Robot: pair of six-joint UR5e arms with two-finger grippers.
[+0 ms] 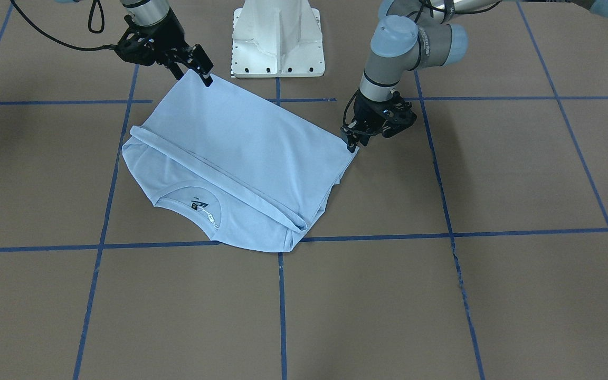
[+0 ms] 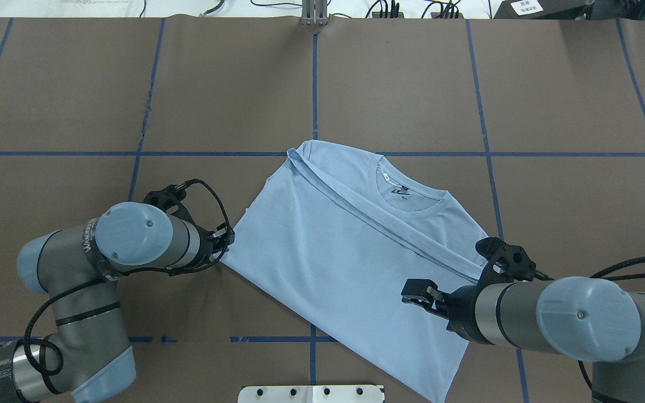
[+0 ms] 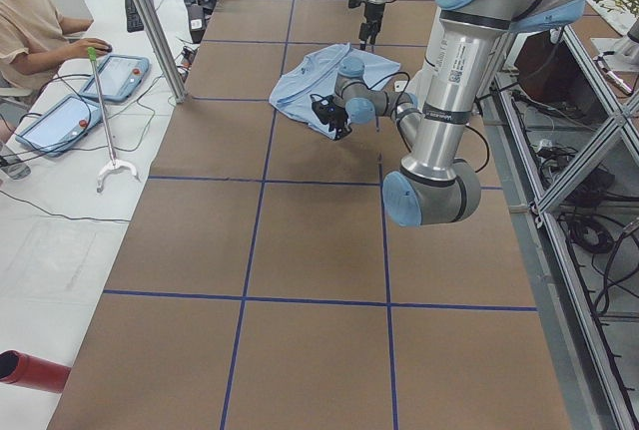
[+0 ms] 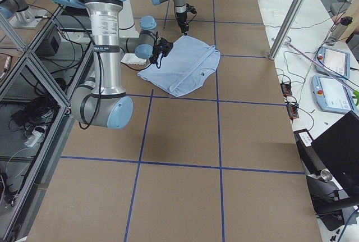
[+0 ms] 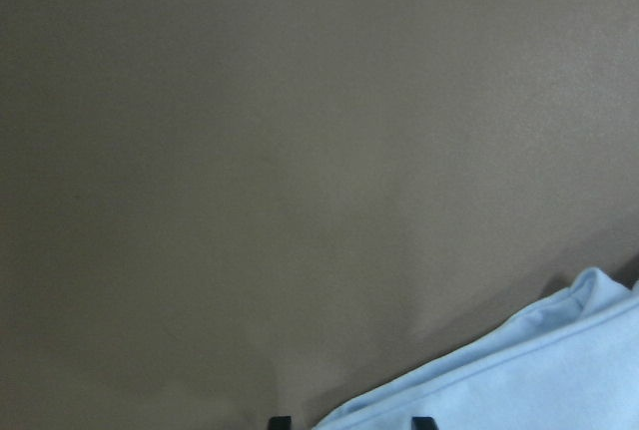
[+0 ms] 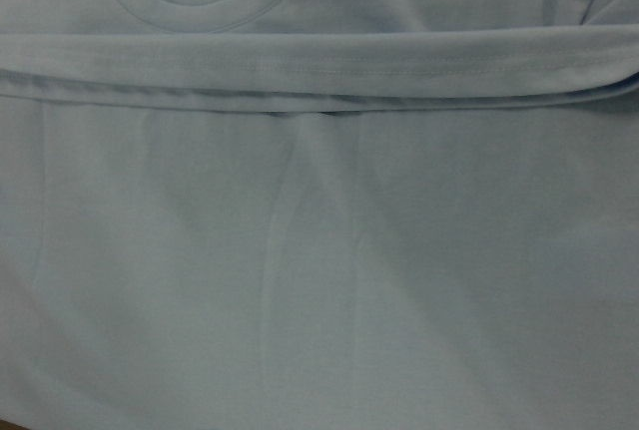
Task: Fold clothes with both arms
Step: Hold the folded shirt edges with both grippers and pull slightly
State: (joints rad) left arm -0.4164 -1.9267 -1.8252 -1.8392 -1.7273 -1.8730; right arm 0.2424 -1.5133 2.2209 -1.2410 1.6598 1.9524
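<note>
The light blue T-shirt (image 1: 240, 142) (image 2: 328, 240) lies flat on the brown table. It is folded, with its hem laid in a band just below the ribbed collar (image 2: 406, 196). My left gripper (image 1: 353, 141) (image 2: 228, 239) sits low at the shirt's side corner. In the left wrist view its two fingertips (image 5: 419, 422) stand apart, and the cloth edge (image 5: 539, 370) reaches partly between them. My right gripper (image 1: 205, 67) (image 2: 419, 292) hovers open over the folded part, holding nothing. The right wrist view is filled by the shirt (image 6: 319, 250).
The white pedestal base (image 1: 277, 37) stands between the arms, just behind the shirt. Blue tape lines (image 1: 283, 295) grid the table. In the exterior left view a person (image 3: 20, 11) sits at a side desk with tablets (image 3: 60, 121). A red cylinder (image 3: 30, 370) lies there too.
</note>
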